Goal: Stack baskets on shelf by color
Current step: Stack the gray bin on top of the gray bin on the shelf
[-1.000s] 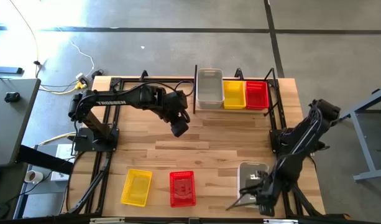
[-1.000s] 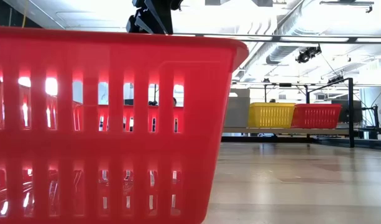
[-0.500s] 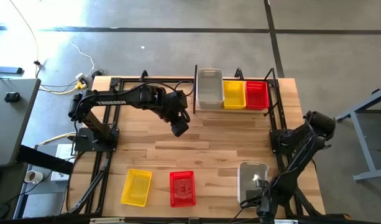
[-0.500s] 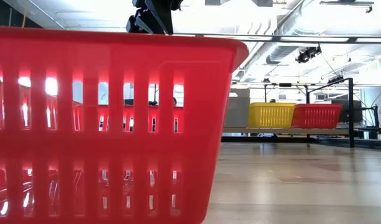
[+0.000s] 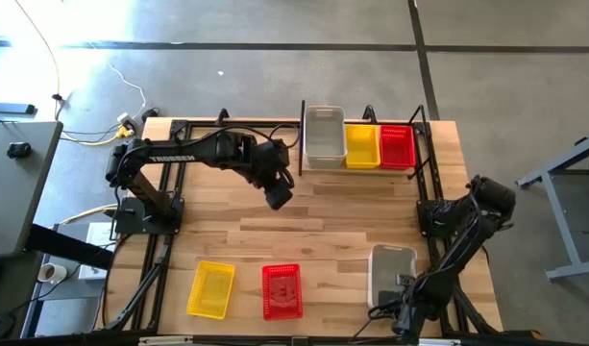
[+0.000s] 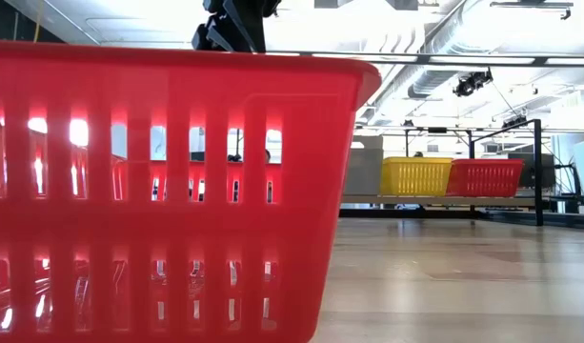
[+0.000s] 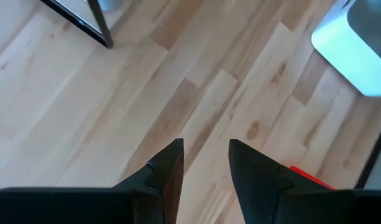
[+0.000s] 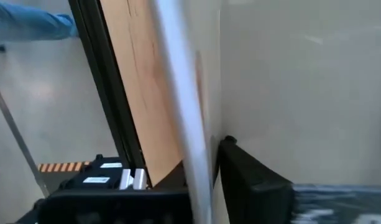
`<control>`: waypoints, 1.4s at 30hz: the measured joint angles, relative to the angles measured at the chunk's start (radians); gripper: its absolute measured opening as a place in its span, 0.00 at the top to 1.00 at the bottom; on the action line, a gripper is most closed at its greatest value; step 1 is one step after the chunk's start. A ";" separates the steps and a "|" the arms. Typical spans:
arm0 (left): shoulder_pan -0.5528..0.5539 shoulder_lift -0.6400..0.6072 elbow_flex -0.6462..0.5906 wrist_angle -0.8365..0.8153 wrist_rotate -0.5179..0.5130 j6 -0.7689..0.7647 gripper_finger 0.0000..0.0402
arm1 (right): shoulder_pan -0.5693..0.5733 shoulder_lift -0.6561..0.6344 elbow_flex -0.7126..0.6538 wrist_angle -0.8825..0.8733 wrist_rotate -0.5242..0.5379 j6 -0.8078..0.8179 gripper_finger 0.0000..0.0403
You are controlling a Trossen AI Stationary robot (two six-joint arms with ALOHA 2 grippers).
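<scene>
A wooden table [image 5: 313, 221] carries a black rod shelf [image 5: 302, 144] along its far edge. Three baskets sit side by side on that shelf: a clear one [image 5: 325, 136] at the left end, a yellow one [image 5: 361, 146] in the middle, and a red one [image 5: 397, 146] at the right end.

Three more baskets lie along the near edge. A yellow basket [image 5: 211, 288] is toward the left, a red basket [image 5: 282, 290] just beside it, and a whitish clear basket [image 5: 391, 274] sits apart, toward the near right corner.

The right gripper [image 5: 402, 309] is low at the near end of that clear basket. In the right wrist view, the basket's pale rim [image 8: 181, 112] runs between the two dark fingers [image 8: 252, 180], so the pincer is pinching the basket's wall.

The left gripper [image 5: 278, 198] hangs over bare wood, just in front of the shelf's left end and well apart from every loose basket. Its fingers [image 7: 168, 171] stand partly spread with nothing between them.
</scene>
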 joint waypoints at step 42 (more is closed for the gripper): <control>0.408 0.000 0.000 0.000 -0.042 0.508 0.71 | -0.935 -0.214 0.470 -0.505 0.383 -0.836 1.00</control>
